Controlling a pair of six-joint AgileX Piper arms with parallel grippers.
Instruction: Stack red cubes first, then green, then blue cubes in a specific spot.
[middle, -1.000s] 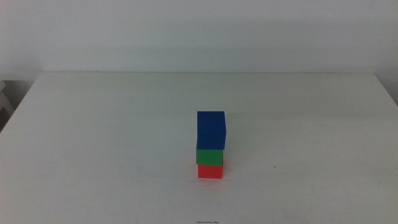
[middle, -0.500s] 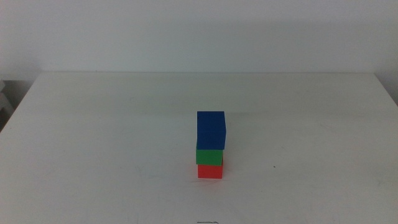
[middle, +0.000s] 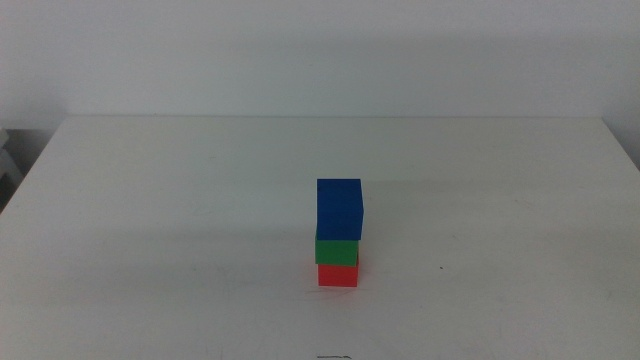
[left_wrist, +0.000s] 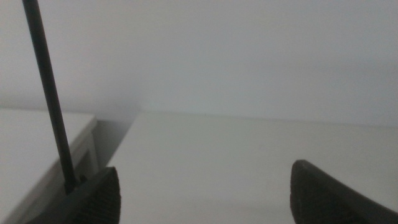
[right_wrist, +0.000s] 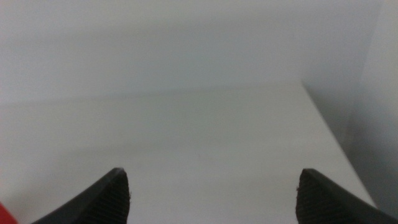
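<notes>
In the middle view the three cubes stand as one stack near the table's middle: the red cube (middle: 338, 274) on the white tabletop (middle: 180, 220), the green cube (middle: 337, 251) on it, and the blue cube (middle: 339, 208) on top, upright. Both arms are out of the middle view. The left gripper (left_wrist: 205, 193) is open and empty over bare table in the left wrist view. The right gripper (right_wrist: 214, 199) is open and empty in the right wrist view, with a sliver of red (right_wrist: 5, 214) at the picture's corner.
A thin dark rod (left_wrist: 50, 93) stands near the table's edge in the left wrist view. A white wall (middle: 320, 50) rises behind the table. The table's side edge (right_wrist: 329, 130) shows in the right wrist view.
</notes>
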